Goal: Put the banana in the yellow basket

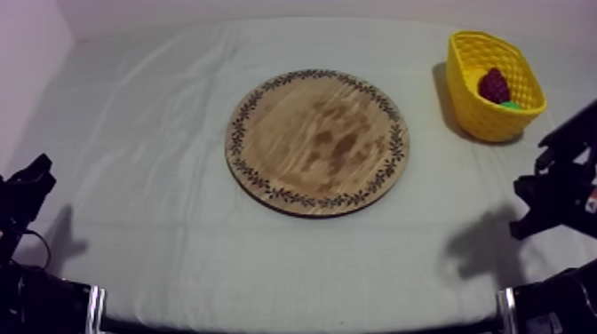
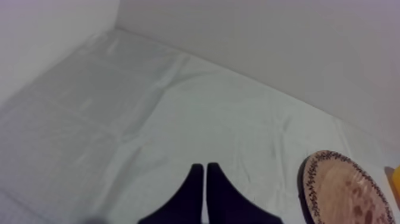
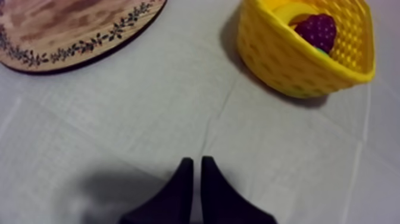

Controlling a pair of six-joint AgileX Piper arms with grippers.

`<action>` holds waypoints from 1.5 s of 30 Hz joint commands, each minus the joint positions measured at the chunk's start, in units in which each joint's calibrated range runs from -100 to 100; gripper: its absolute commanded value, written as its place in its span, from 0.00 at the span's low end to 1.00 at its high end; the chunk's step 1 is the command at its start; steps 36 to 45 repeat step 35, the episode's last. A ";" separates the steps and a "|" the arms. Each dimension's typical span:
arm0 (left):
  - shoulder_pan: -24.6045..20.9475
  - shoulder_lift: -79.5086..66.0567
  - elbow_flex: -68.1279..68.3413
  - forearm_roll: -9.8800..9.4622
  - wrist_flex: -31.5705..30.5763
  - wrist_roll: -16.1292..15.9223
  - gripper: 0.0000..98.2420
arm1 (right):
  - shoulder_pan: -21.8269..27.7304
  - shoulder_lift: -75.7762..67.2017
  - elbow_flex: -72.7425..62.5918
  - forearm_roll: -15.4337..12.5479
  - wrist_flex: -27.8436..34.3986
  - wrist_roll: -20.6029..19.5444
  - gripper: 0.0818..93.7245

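The round wooden board lies bare in the middle of the table. The yellow basket stands at the far right. Inside it, the right wrist view picks out the yellow banana beside a dark purple bunch of grapes. My right gripper is shut on nothing, hovering over the cloth short of the basket and the board's rim. Low at the table's left, my left gripper is also shut and empty, with the board off to its side.
A small green thing lies in the basket next to the grapes. In the top view my left arm rests at the left edge and my right arm at the right edge. Walls close off the table's far side.
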 commanded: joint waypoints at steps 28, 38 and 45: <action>-0.01 0.00 0.02 -0.02 -0.02 0.04 0.00 | 1.76 -27.97 5.63 -2.50 -3.66 -0.50 0.00; -0.01 0.00 0.02 -0.02 -0.02 0.04 0.00 | 1.76 -27.97 5.64 -2.50 -3.69 -0.78 0.00; -0.01 0.00 0.02 -0.02 -0.02 0.04 0.00 | 1.76 -27.97 5.64 -2.50 -3.69 -0.78 0.00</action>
